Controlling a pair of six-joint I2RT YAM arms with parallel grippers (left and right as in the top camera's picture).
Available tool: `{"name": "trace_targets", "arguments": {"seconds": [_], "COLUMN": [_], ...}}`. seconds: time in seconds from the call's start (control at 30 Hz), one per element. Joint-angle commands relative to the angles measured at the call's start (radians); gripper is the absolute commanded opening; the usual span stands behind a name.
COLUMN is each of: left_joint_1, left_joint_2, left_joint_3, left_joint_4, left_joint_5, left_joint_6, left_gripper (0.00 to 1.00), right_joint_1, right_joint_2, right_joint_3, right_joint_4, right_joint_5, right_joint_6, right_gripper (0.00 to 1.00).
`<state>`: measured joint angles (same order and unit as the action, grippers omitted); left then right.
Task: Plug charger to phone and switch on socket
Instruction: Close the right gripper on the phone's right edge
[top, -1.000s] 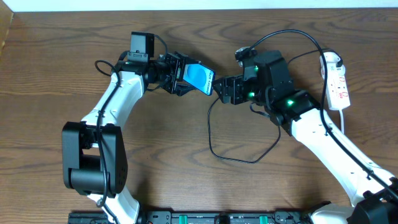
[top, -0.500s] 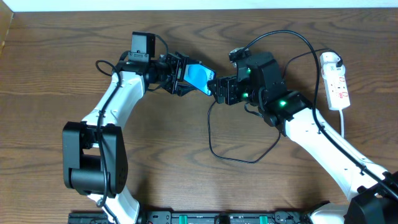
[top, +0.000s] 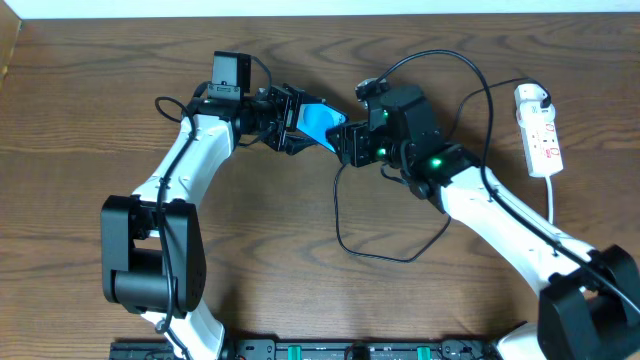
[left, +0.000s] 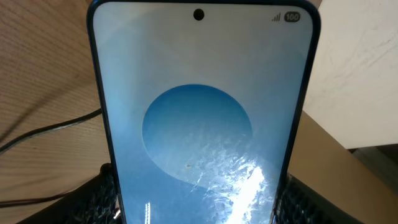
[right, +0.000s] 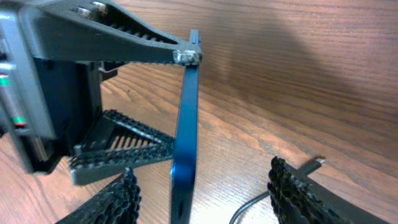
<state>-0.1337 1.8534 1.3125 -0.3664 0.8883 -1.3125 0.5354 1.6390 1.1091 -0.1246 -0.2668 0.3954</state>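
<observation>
**Operator:** How far along was I at this frame?

**Notes:** Early. Your left gripper (left: 198, 186) was clamped on the phone (left: 199, 118), with its ribbed black fingers (left: 104, 190) on the two long edges. The phone sat between the two arms, apparently lifted off the table (top: 90, 120). Your right gripper (right: 202, 180) had its fingers spread on either side of the phone's thin edge, and I saw nothing pinched between them. The plug (right: 313, 164) lay just beside one pad (I could not tell whether it touched). It was not in the phone. The power strip (top: 541, 135) lay well apart at the far right, with no gripper near it. Plugging in and switching on were both left to do.

**Operator:** Anything on materials?

**Notes:** The phone was a slim slab with a dark blue frame. Its glossy glass carried glare over a pale screen with a darker blue disc. The charger cable (top: 338, 215) was thin, black and limp, lying in a loose loop on brown wood grain. The plug tip looked like small bare metal. The strip was white, hard-looking plastic with red marks. You'd have found the glass slippery, I judged.
</observation>
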Motion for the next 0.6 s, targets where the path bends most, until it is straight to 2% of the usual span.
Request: {"name": "trace_targets", "arguments": {"seconds": [0.0,0.13,0.23,0.57], "left_joint_1": [-0.003,-0.003,-0.003,-0.003], "left_joint_2": [-0.017,-0.017,-0.017,-0.017], "left_joint_3": [0.007,0.007,0.007,0.007], "left_joint_4": [0.002,0.002,0.002,0.002], "left_joint_5": [0.039,0.042,0.043,0.043], "left_joint_6": [-0.006,-0.006,-0.006,-0.006], "left_gripper": [0.51,0.51,0.51,0.51], "right_joint_1": [0.01,0.018,0.027,0.032], "right_joint_2": [0.038,0.067,0.084,0.108], "right_joint_3": [0.019,0.019,0.019,0.019], "right_joint_4": [0.041,0.091,0.115,0.144], "right_joint_5": [0.006,0.006,0.007,0.006], "right_joint_6": [0.004,0.007,0.017,0.045], "right_gripper": [0.61,0.55,0.47,0.33]}}
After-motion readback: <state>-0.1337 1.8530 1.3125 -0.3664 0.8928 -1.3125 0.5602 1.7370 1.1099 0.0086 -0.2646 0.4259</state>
